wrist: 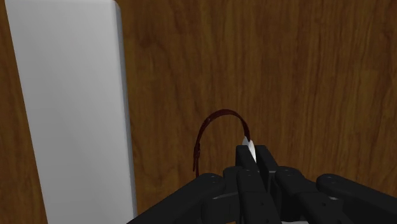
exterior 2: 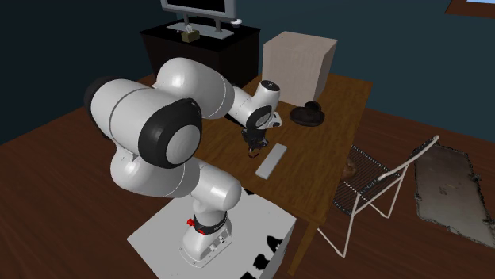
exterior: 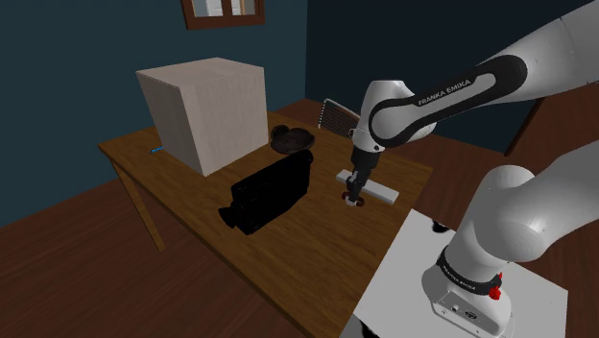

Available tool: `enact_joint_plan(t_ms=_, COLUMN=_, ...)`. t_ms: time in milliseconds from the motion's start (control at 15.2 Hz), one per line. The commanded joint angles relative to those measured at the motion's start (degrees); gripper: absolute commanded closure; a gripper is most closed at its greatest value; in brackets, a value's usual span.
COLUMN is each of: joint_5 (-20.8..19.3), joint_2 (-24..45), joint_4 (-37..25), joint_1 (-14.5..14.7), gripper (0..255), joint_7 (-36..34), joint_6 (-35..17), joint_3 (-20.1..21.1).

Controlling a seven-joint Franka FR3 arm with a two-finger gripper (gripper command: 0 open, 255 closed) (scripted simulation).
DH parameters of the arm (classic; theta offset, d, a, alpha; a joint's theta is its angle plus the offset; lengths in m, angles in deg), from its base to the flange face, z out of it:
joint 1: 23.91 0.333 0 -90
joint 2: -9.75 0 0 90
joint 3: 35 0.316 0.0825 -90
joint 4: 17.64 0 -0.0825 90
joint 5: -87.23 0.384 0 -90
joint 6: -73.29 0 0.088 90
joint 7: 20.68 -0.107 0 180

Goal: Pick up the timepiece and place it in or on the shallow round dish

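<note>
Claw (wrist: 252, 158) clamped on watch (wrist: 221, 113) — dark red strap looping out, dark round dish (exterior: 293, 140) apart, beside pale box (exterior: 206, 110)

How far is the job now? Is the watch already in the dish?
Done: the gripper is shut on the watch. In hand: it holds the watch low beside the white slab. Left: carrying it to the dark dish by the box, then releasing.

Pincer (exterior 2: 255, 147) low over table (exterior 2: 321, 162), grey slab (exterior 2: 270, 161) beside (perhaps touching)
</note>
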Motion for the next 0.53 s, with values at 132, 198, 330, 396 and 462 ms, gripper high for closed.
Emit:
enact_joint_plan(t_ms=132, joint_5=0.0, joint_2=0.0, joint_4=0.0, joint_1=0.0, gripper=255, joint_7=0.0, joint_6=0.0, joint_3=0.0)
enact_joint_plan(t_ms=198, joint_5=0.0, joint_2=0.0, joint_4=0.0, joint_1=0.0, gripper=255, joint_7=0.0, joint_6=0.0, joint_3=0.0)
enact_joint_plan(t_ms=330, joint_5=-0.35, joint_2=-1.26, joint_4=-0.83, joint_1=-0.23, gripper=255, joint_7=-0.5, joint_6=2.06, joint_3=0.16)
enact_joint_plan(t_ms=396, joint_5=-0.5, joint_2=-1.85, joint_4=-1.27, joint_1=-0.33, gripper=255, joint_7=-0.74, joint_6=3.08, joint_3=0.23)
enact_joint_plan(t_ms=462, joint_5=-0.65, joint_2=-2.42, joint_4=-1.72, joint_1=-0.43, gripper=255, joint_7=-0.97, joint_6=4.08, joint_3=0.3)
